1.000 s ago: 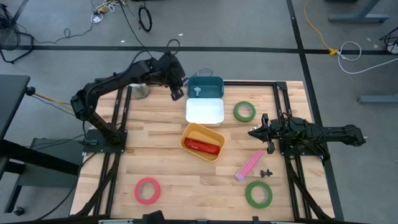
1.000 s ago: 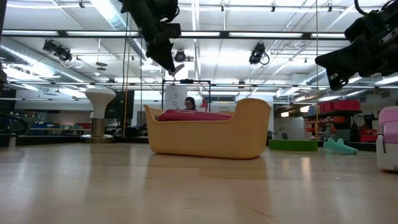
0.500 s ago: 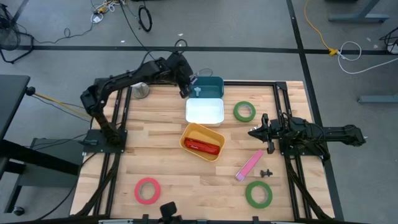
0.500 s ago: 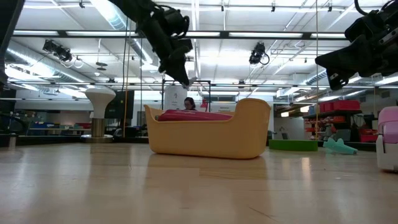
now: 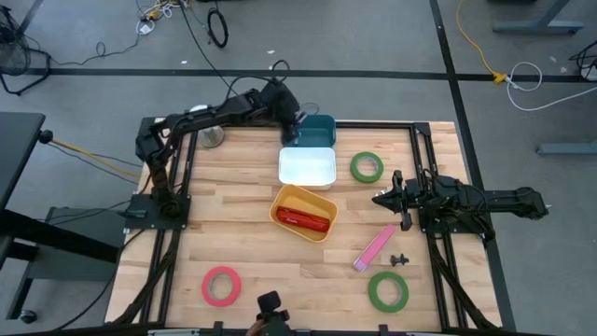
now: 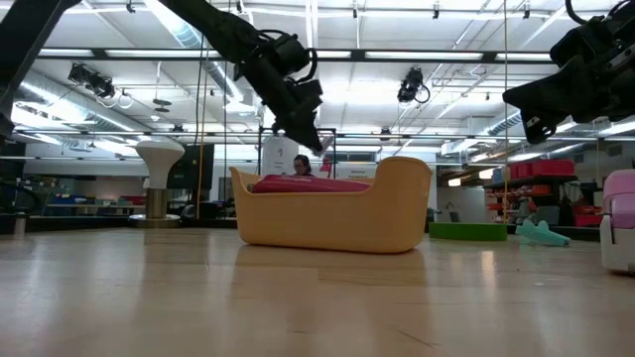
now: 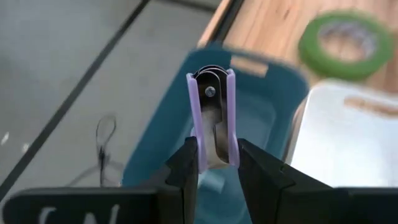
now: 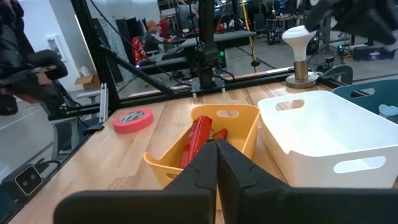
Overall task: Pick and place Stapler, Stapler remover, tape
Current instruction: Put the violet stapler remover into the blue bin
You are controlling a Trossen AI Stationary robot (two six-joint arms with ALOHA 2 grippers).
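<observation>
My left gripper [image 5: 292,127] reaches over the teal bin [image 5: 319,132] at the table's far edge and is shut on a purple staple remover [image 7: 212,118]. In the low view this arm [image 6: 296,97] hangs above and behind the yellow bin [image 6: 332,213]. A red stapler [image 5: 302,220] lies in the yellow bin [image 5: 303,212], and a pink stapler [image 5: 374,248] lies flat on the table. One red tape roll [image 5: 221,286] and two green rolls [image 5: 367,167] [image 5: 387,291] lie flat. My right gripper [image 5: 392,199] is shut and waits at the right side. My left gripper pinches the purple staple remover between its two fingers [image 7: 186,163], which press on its two purple sides [image 7: 231,146]. The riveted hinge end [image 7: 211,91] points away from the fingers. The remover is lifted clear, above the teal bin's inside [image 7: 261,118].
A white bin [image 5: 307,168] stands between the teal and yellow bins. A small black part [image 5: 400,259] lies near the pink stapler. A dark object [image 5: 270,306] shows at the table's near edge. Bare wood lies on the table's left half.
My left arm has swung toward the table's right along the far edge, carrying the staple remover from beside the teal bin to above it, and has sunk a little in the low view. The dark object at the near edge has come farther into view.
</observation>
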